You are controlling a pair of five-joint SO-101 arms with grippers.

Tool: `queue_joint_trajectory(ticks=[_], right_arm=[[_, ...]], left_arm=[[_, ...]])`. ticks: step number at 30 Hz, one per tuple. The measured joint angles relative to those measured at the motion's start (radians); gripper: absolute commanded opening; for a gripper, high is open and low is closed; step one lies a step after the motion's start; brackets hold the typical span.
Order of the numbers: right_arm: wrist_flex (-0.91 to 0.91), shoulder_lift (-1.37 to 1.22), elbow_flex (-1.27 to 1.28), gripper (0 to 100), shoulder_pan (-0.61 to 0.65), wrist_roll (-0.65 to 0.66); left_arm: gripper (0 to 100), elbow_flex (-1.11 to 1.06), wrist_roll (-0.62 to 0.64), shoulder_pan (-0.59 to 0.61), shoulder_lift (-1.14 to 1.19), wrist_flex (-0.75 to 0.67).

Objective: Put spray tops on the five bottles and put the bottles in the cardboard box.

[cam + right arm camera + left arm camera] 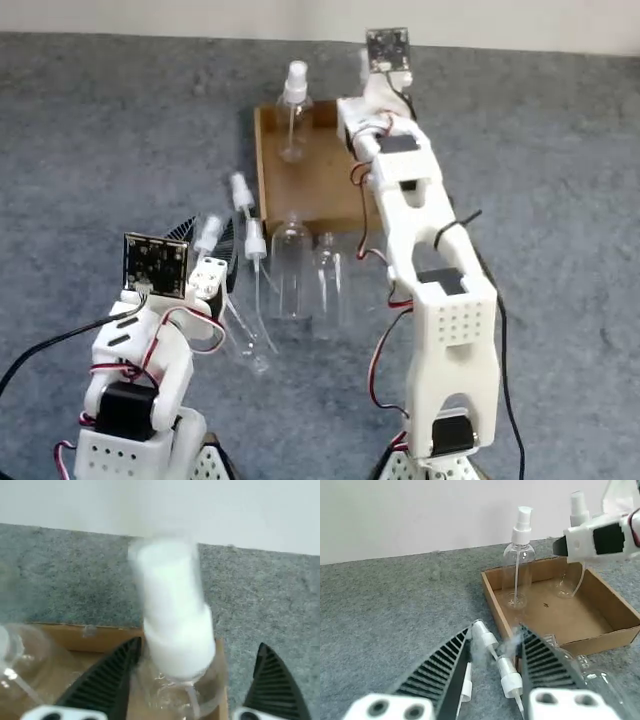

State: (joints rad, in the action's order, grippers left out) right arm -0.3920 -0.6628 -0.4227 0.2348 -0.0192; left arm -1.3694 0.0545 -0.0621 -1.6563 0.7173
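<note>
Bottle point(293, 118) in cardboard box point(312, 195), spray tops point(255, 243) loose

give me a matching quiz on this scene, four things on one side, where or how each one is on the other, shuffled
Things
1 right gripper
2 loose spray tops
3 topless bottles
4 free capped bottle

Places or states
a on the table just in front of the cardboard box
b standing in the box, untouched
c between the left gripper's fingers
d open around the second bottle's top, over the box

Pairs: 1-d, 2-c, 3-a, 4-b
</note>
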Motion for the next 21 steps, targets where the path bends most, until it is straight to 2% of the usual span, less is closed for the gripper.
queue_joint_trajectory(ticks=[11, 21], right_arm=[[-0.178, 0.0, -0.198, 28.2, 0.0, 0.0], [-0.761, 0.0, -0.769, 27.9, 0.0, 0.0]], left_arm=[[10, 0.0, 0.0, 0.0, 0.0, 0.0], [10, 0.0, 0.0, 0.0, 0.0, 0.0]])
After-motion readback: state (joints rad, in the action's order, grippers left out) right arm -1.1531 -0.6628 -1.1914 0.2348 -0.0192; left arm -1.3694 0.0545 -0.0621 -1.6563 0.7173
